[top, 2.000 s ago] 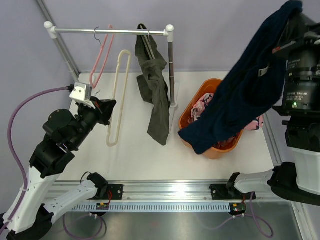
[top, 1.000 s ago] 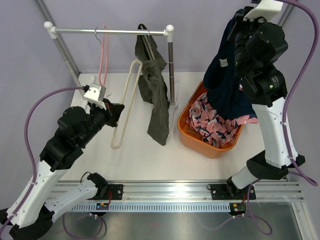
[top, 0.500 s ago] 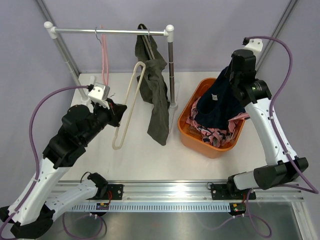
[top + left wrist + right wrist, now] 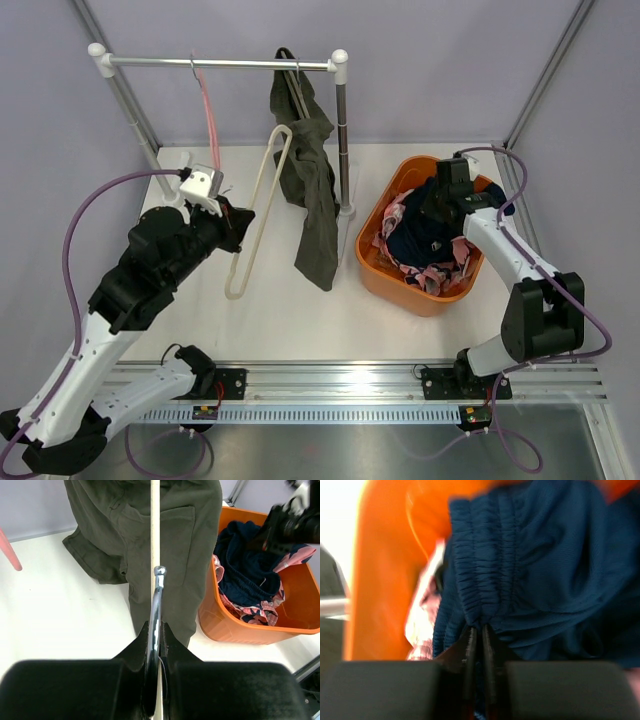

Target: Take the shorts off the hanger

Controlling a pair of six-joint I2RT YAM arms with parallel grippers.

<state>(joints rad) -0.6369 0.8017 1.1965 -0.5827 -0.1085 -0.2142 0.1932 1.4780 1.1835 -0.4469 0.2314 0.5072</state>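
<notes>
Left arm (image 4: 150, 270): white shell links below, bulky matt black joint housings above; small white camera box (image 4: 201, 183) at the wrist, fed by a lilac cable (image 4: 72, 250) in a wide loop. Right arm (image 4: 520, 262): same white links and black joints, second lilac cable (image 4: 485, 150) arching off the wrist. Black base blocks (image 4: 195, 365) with thin dark wires, a small circuit board (image 4: 208, 408) just beside. Left gripper (image 4: 154, 630) and right gripper (image 4: 477, 632), from the wrist views: two flat black fingers tapering to narrow tips, broad black body behind.
</notes>
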